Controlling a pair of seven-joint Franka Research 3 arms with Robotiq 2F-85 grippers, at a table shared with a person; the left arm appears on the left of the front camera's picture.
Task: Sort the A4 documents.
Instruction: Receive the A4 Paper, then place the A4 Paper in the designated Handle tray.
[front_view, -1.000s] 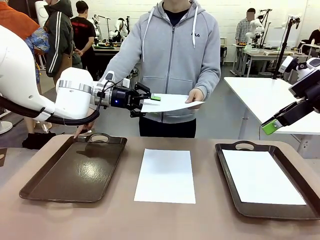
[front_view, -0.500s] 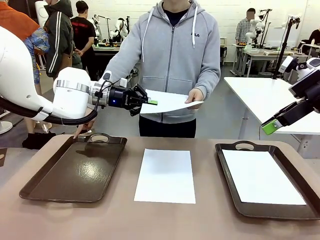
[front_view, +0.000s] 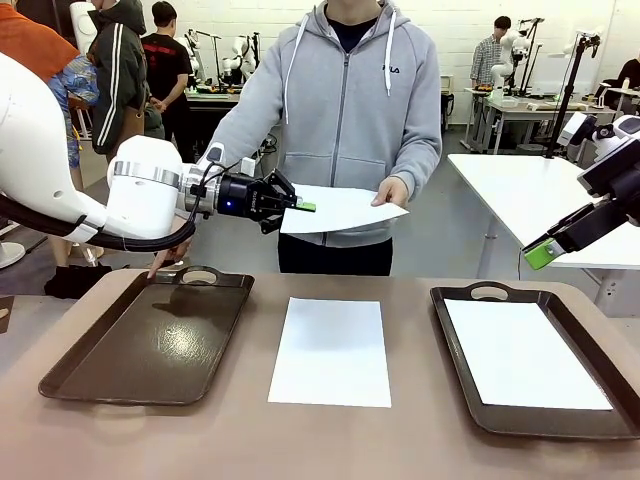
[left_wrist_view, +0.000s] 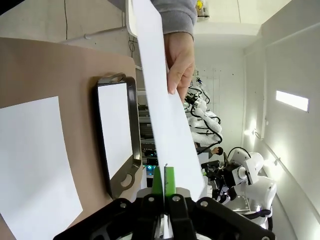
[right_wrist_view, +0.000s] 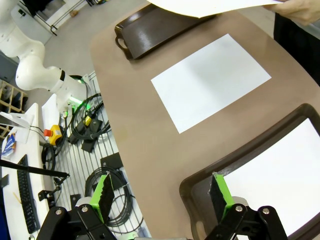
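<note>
A person in a grey hoodie stands across a brown table from the robot. The left gripper has its green-padded jaws closed on one edge of a white A4 sheet, which is held level in the air above the table, the paper pinched between the pads. At the end of the sheet farthest from those jaws, the person's hand grips the opposite edge. Below and ahead of the jaws, a second blank sheet lies flat on the table between two dark brown trays. The left tray sits below the jaws, back toward the arm's side. The right gripper hangs with its jaws wide apart, gripping nothing. Beneath and just ahead of them is the right tray, with a third sheet lying flat inside it
</note>
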